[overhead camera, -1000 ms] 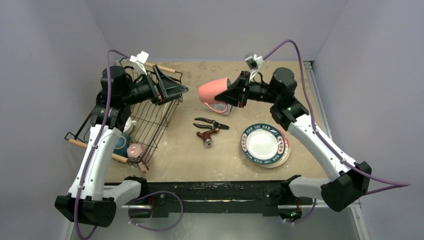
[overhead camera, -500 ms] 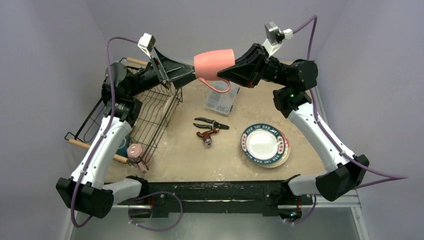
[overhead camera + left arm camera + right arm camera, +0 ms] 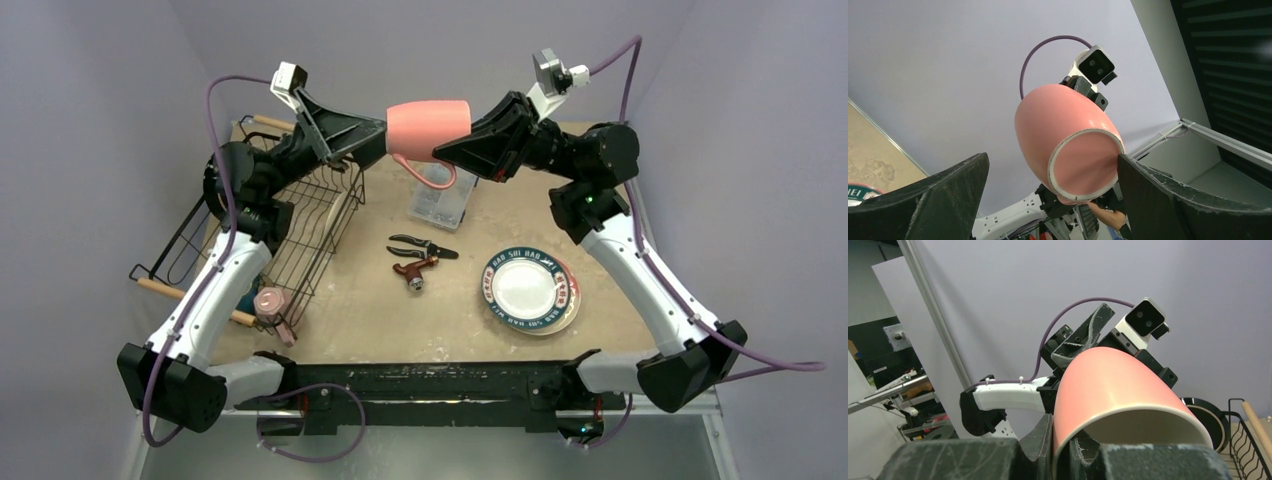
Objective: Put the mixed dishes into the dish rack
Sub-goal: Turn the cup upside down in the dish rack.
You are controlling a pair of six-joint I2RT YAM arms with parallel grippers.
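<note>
Pink mug (image 3: 428, 124), pinched at its rim by the right hand (image 3: 448, 150), has risen level with the spread left hand (image 3: 379, 136).

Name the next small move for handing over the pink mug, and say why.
Probably ease the left gripper slightly further over the base of the pink mug before closing. Its jaws stand open either side of the base, tips barely reaching it, while the right gripper pinches the rim in mid-air.
</note>
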